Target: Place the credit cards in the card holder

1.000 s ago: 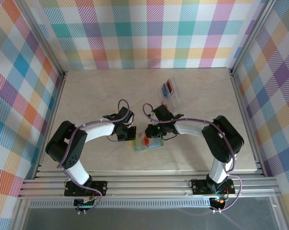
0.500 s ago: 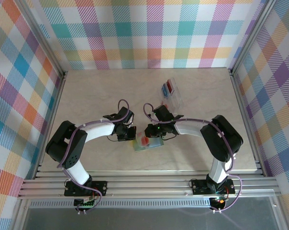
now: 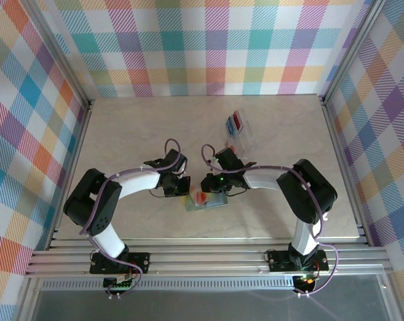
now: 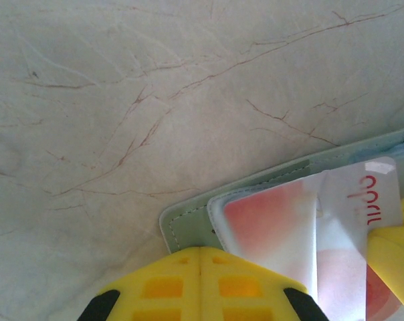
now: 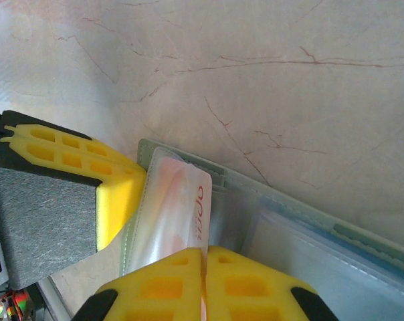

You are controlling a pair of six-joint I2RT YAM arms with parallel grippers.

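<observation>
Sage-green card holder (image 3: pixel 212 202) lies open near the tabletop's (image 3: pixel 122 134) near edge, with the left gripper (image 3: pixel 181 188) and right gripper (image 3: pixel 203 186) at it. More cards (image 3: pixel 236 122) stand in a clear rack (image 3: pixel 245 139) toward the far edge.

Left wrist: tips clenched, over the holder's corner.

Right wrist: tips pinch the pale card (image 5: pixel 178 200), partly inside a pocket.

Judgement: insertion in hand; next, push home, then release. Seating depth unclear; the card's lower edge is hidden.

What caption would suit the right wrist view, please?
Right gripper pinches a pale card over the open green card holder.
</observation>
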